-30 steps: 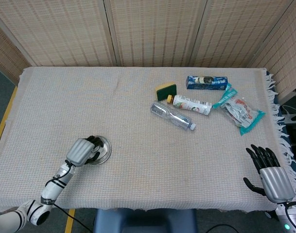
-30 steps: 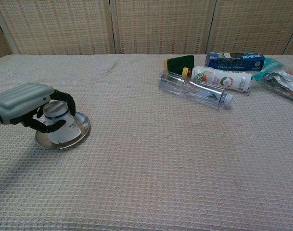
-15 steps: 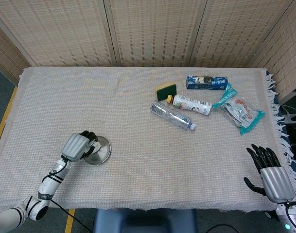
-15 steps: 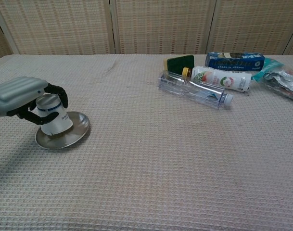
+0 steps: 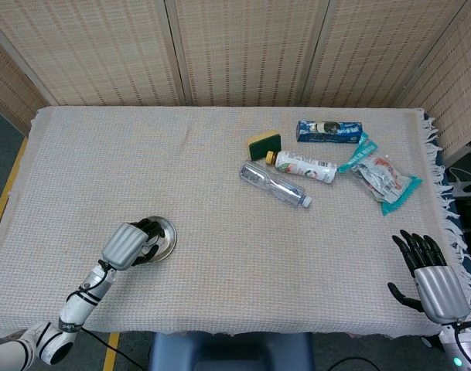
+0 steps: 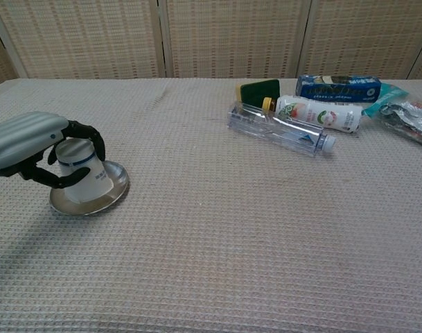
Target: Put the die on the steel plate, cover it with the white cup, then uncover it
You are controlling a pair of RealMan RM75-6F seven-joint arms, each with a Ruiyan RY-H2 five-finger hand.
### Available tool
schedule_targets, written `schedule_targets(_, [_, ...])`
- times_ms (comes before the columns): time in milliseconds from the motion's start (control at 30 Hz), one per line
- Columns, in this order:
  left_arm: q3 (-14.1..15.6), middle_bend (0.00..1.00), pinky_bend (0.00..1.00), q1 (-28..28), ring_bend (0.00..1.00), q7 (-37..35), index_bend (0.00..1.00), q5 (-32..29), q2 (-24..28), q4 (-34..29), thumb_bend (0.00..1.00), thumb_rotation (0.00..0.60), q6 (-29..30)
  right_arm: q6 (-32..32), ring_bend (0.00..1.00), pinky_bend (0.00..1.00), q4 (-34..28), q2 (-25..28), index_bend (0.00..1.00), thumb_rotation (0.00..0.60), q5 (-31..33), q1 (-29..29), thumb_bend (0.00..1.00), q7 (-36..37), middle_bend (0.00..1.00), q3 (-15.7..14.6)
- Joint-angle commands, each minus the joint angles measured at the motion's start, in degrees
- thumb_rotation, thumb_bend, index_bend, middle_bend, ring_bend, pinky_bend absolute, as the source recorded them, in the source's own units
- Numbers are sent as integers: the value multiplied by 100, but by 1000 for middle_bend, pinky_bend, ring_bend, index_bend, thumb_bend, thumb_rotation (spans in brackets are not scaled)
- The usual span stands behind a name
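The small white paper cup with a blue band (image 6: 80, 173) sits upside down on the round steel plate (image 6: 110, 193) at the left of the chest view, low and left in the head view (image 5: 164, 240). I cannot see the die: it is either under the cup or somewhere I can't make out, so I judge it covered but can't confirm that.

My left hand (image 6: 37, 147) has its dark fingers (image 6: 86, 132) curled around the cup's sides, gripping it from the side. In the head view the same hand (image 5: 129, 245) hides the cup almost entirely.

My worry is the lift. The cup looks light and thin, so too hard a squeeze could buckle it, and a tilted pull could catch the die on the rim and sweep it off the plate. The plate is shallow and sits loose on the woven cloth (image 6: 217, 236), so a sideways drag could slide it or tip its edge.

My right hand (image 5: 432, 276), at the lower right of the head view, rests with fingers spread and holds nothing. The clear plastic bottle (image 6: 280, 129), the white drink bottle (image 6: 313, 113), the green-and-yellow sponge (image 6: 259, 89), the blue box (image 6: 339, 88) and the teal packet (image 5: 378, 176) lie well apart, upper right, out of harm's way.
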Motion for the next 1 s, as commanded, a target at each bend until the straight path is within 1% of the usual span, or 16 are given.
schedule_targets(33, [-35, 464, 651, 77, 387, 124, 423, 24, 84, -6, 468, 600, 181, 7, 0, 0, -3, 5, 0, 533, -11, -3, 187, 9, 0, -4])
schedule_targets(200, [-103, 464, 651, 340, 387, 177, 423, -188, 231, 113, 466, 600, 420, 50, 0, 0, -5, 20, 0, 533, -29, -22, 187, 33, 0, -5])
schedule_targets(367, [-13, 464, 642, 655, 387, -22, 423, -423, 320, 369, 466, 600, 437, 21, 0, 0, 1, 7, 0, 533, -4, -11, 186, 13, 0, 6])
schedule_targets(533, [82, 462, 608, 844, 387, -267, 423, -543, 221, 703, 468, 600, 320, -37, 0, 0, -11, -26, 0, 532, 0, 12, 186, -48, 0, 0])
schedule_targets(733, [66, 454, 548, 874, 385, -422, 417, -579, 68, 1048, 462, 600, 203, -80, 0, 0, -9, -50, 0, 533, 25, 26, 187, -88, 0, 0])
schedule_targets(800, [86, 425, 498, 858, 347, -483, 368, -552, 43, 1118, 444, 600, 137, -80, 0, 0, -9, -50, 0, 534, 37, 26, 187, -94, 0, 6])
schedule_targets(867, [98, 349, 437, 853, 262, -571, 270, -523, 34, 1145, 424, 600, 110, -78, 0, 0, -13, -48, 0, 534, 48, 24, 187, -92, 0, 11])
schedule_targets(900, [108, 290, 403, 853, 206, -617, 197, -517, 48, 1132, 415, 600, 85, -73, 0, 0, -13, -48, 0, 533, 48, 23, 187, -93, 0, 13])
schedule_targets(933, [121, 247, 381, 851, 168, -659, 145, -517, 77, 1098, 408, 600, 40, -67, 0, 0, -12, -47, 0, 533, 48, 21, 187, -93, 0, 14])
schedule_targets(967, [132, 182, 342, 845, 110, -706, 73, -513, 119, 1042, 398, 600, 0, -60, 0, 0, -11, -47, 0, 533, 47, 18, 187, -92, 0, 15])
schedule_targets(1000, [142, 114, 291, 840, 51, -775, 20, -501, 182, 959, 387, 600, -28, -49, 0, 0, -7, -50, 0, 533, 44, 15, 187, -97, 0, 18])
